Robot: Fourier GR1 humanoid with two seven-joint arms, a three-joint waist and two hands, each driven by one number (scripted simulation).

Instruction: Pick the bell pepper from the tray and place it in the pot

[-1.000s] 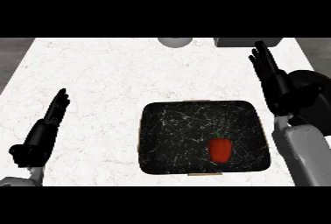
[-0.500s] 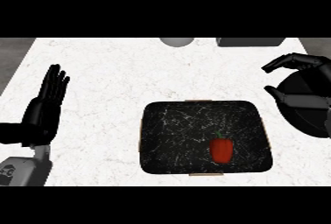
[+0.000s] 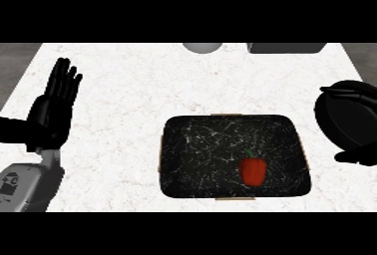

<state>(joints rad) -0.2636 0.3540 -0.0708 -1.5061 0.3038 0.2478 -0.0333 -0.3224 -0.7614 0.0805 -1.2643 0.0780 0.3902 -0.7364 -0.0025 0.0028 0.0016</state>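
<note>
A red bell pepper with a green stem lies in the right half of the black, white-veined tray at the counter's middle. My right hand hangs at the view's right edge, just right of the tray and above the pepper's level, with relaxed fingers and nothing in it. Resting at the far left is my left hand, open with fingers up, well apart from the tray. A dark grey object at the counter's far edge is cut off by the view; I cannot tell whether it is the pot.
A light grey round thing sits at the far edge, also cut off. White marble counter spreads between my left hand and the tray. The counter's left edge runs just behind the left hand.
My right hand has moved away from the tray to the view's right edge and turned its palm over. The left hand rose a little. The pepper has not moved.
</note>
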